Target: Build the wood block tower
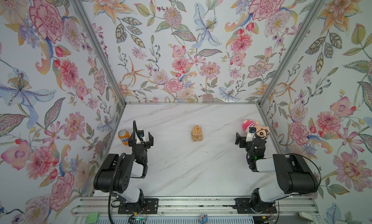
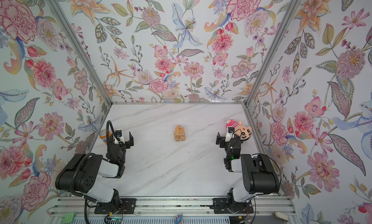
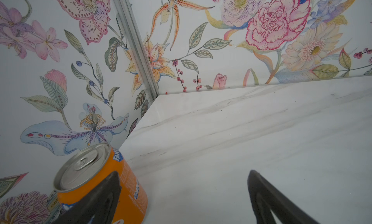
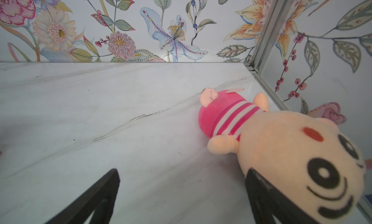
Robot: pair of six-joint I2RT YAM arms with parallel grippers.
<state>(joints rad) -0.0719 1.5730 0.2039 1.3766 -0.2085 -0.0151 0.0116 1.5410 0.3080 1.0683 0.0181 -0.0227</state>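
The tower (image 1: 196, 133) (image 2: 179, 134) is a small stack of pale wood blocks in crossed layers. It stands mid-table in both top views, and its top block (image 1: 197, 129) bears an orange cartoon print. My left gripper (image 1: 141, 140) (image 2: 120, 141) hovers well left of it, open, with nothing between the fingers (image 3: 183, 172). On the far right my right gripper (image 1: 241, 140) (image 2: 219, 140) is also open and empty (image 4: 182, 170). Neither wrist view shows the tower.
An orange soda can (image 1: 123, 136) (image 3: 100, 182) stands by the left wall, just outside my left gripper's finger. A pink-clothed plush doll (image 1: 259, 131) (image 4: 281, 152) lies by the right wall, against my right gripper's outer finger. The white marble table (image 1: 181, 172) is walled on three sides.
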